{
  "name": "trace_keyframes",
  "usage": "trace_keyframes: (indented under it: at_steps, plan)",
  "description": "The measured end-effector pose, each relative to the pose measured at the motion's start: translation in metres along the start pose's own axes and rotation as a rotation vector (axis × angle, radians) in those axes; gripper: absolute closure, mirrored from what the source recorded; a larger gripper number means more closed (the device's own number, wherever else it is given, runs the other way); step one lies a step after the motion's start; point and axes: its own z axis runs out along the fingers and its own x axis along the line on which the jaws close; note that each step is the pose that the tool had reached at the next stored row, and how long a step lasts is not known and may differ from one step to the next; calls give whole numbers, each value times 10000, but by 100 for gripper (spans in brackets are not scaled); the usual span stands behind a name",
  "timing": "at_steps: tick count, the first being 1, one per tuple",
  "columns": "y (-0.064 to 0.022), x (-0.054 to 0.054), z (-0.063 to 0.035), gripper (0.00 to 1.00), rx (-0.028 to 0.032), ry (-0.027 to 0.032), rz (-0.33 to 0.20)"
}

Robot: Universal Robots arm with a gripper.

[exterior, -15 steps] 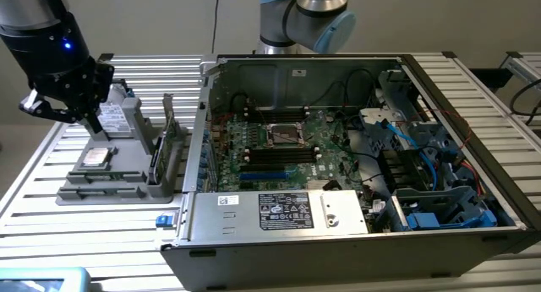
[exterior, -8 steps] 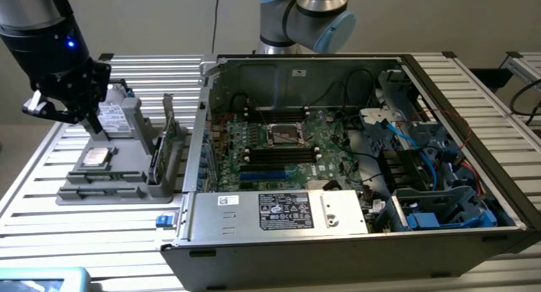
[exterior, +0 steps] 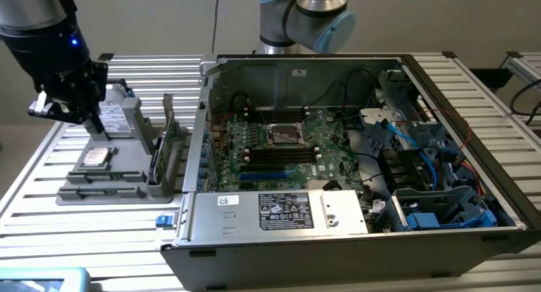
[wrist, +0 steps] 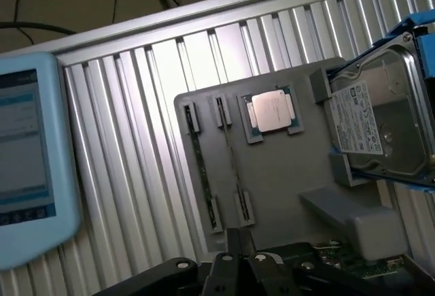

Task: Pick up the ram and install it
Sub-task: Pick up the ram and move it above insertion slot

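Observation:
Two thin ram sticks stand on edge in the clips of a grey holder (wrist: 285,173): one ram (wrist: 202,167) and a second beside it (wrist: 231,163). In the exterior view they lie low along the holder's front (exterior: 106,177). My gripper (exterior: 61,111) hangs above the holder at the exterior view's left, apart from the sticks. Its fingers (wrist: 234,248) are shut with nothing between them. The open computer case (exterior: 507,206) shows the motherboard (exterior: 325,137) with long black memory slots (exterior: 279,154).
The holder also carries a processor chip (wrist: 272,112), a hard drive (wrist: 380,126) in a blue frame, and an upright green expansion card (exterior: 169,137). A light-blue tablet-like device (wrist: 27,153) lies on the slatted table (wrist: 136,105). Cables and drive cages fill the case's right side (exterior: 422,171).

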Motion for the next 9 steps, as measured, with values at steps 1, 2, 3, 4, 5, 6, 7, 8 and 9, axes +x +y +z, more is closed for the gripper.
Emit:
trace_keyframes:
  at_steps: [1,2,3,4,5,6,7,8,9]
  plan:
    - [0,0,1,89,27,-6,-139]
    - [-1,0,1,89,47,-13,-290]
    - [-1,0,2,89,63,-19,-439]
    - [0,0,2,89,80,-26,-583]
    - [0,0,4,89,100,-34,-726]
    - [0,0,4,89,118,-40,-866]
    - [0,0,5,89,135,-46,-1005]
    - [0,0,4,89,150,-49,-1139]
    - [0,0,5,89,167,-54,-1281]
